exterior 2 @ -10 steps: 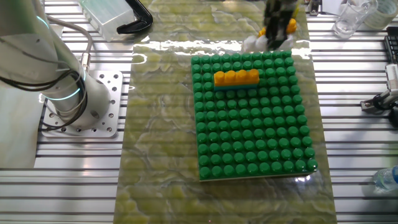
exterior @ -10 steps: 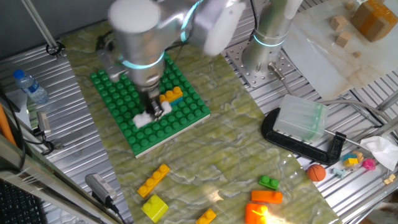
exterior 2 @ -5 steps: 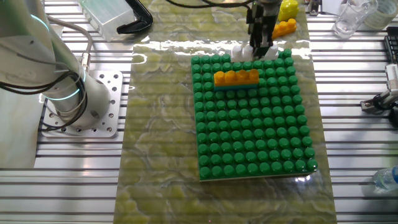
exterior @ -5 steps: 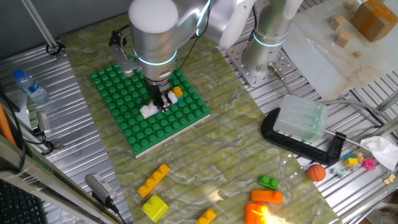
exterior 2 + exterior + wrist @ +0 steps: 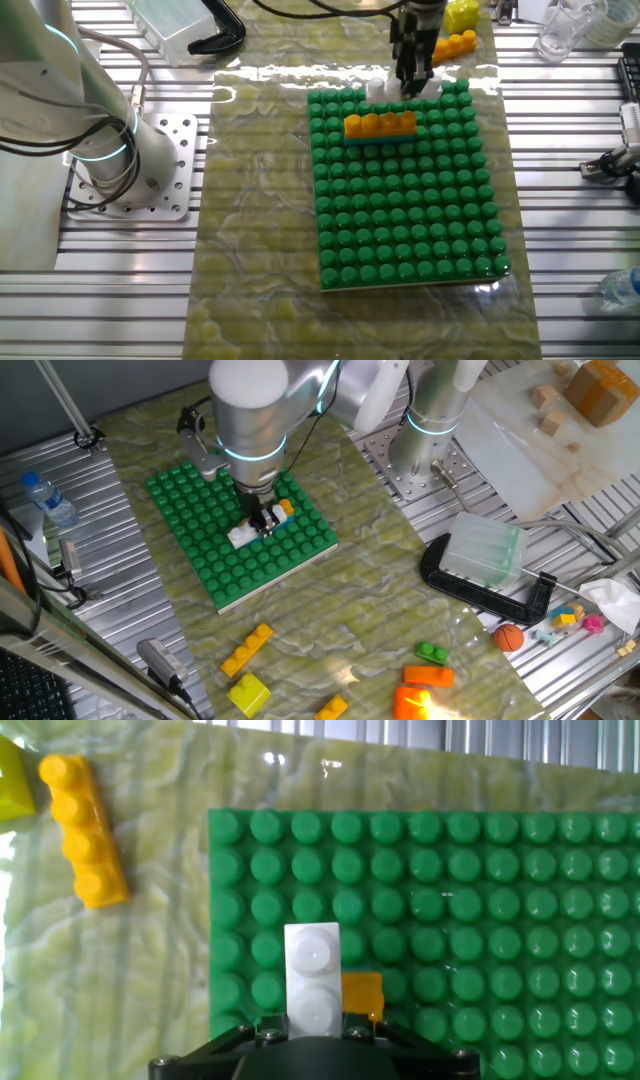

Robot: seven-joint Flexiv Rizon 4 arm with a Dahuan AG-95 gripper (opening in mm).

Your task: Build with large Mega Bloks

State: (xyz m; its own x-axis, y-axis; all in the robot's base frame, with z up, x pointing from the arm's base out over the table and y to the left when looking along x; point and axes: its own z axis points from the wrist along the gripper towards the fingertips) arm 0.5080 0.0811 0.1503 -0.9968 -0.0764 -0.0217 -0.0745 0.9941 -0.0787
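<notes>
Hand view: gripper (image 5: 313,1038) clamped on the white brick (image 5: 313,982), long axis pointing away from the jaws, hovering over the baseplate (image 5: 520,910) edge, alongside the orange brick (image 5: 362,992).

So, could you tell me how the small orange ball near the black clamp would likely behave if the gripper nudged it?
The small orange ball is round and sits on the ribbed metal table, so it would probably roll away at a light push. The grooves may steer it along them. It looks small enough to be light, though its material cannot be told.
</notes>
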